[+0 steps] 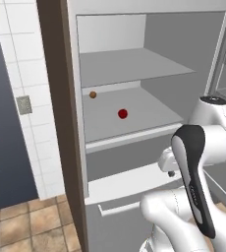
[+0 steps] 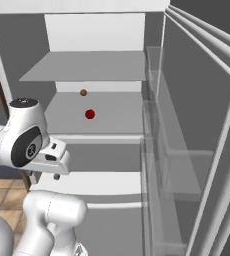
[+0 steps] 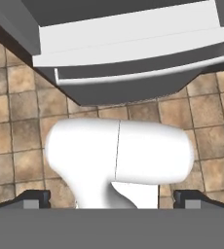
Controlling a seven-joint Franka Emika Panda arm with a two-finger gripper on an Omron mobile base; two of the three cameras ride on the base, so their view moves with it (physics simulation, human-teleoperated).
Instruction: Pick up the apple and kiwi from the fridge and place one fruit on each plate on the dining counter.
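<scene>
Right now the apple [image 1: 123, 113] is sitting on the middle shelf [image 1: 154, 106] of the open fridge [image 1: 112, 29], out in the bare part of the shelf with nothing touching it. A smaller orange-brown ball [image 1: 93, 94] is sitting farther back and to the left, well apart from the apple. It is most likely the kiwi, one of the fruits to fetch. So I think I am seeing the kiwi on this shelf too.

The end effector [image 3: 112, 199] is hanging low, below the shelf, and pointing down at the brown floor tiles [image 3: 16, 121] in front of the fridge drawer [image 3: 133, 68]. Its two dark fingertips [image 3: 33, 198] are standing far apart, holding nothing.

To reach the apple, I think the arm needs to lift and turn a lot. While doing that, it could be bumping the front edge of the shelf or the open fridge door [image 2: 202, 130] on the right. The apple is round and shiny, so a push from one finger could be rolling it toward the back wall, or off the front edge and down to the floor. Closing too early could be squeezing it out sideways.
</scene>
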